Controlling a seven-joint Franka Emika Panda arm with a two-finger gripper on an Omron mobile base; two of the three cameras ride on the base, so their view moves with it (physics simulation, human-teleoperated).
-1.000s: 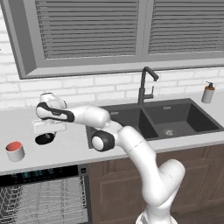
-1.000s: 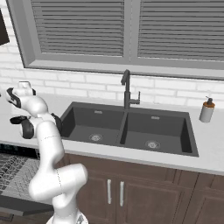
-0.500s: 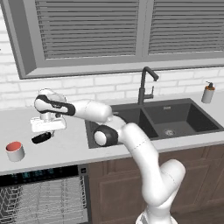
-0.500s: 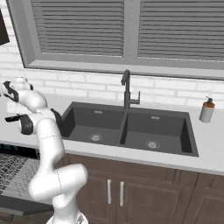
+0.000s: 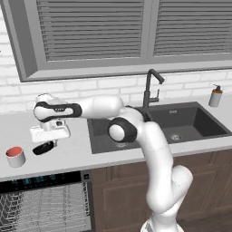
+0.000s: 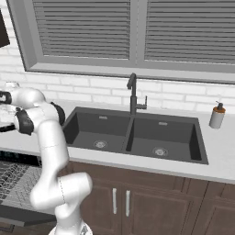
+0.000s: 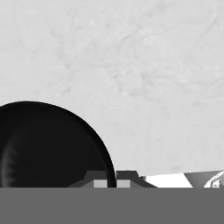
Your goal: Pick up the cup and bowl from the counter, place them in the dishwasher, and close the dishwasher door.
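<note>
Gripper clamping tilted bowl rim

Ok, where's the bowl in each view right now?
Left base view: bowl at left of centre, tilted over the counter, right of the cup.
Right base view: a dark sliver at the far left edge, probably the bowl.
Hand view: lower left, large and black.
Shared landmark: the pale counter.

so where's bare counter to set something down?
Free: counter between bowl and sink; strip behind cup toward the wall. Crowded: cup, bowl and shut gripper bunched at the left.
</note>
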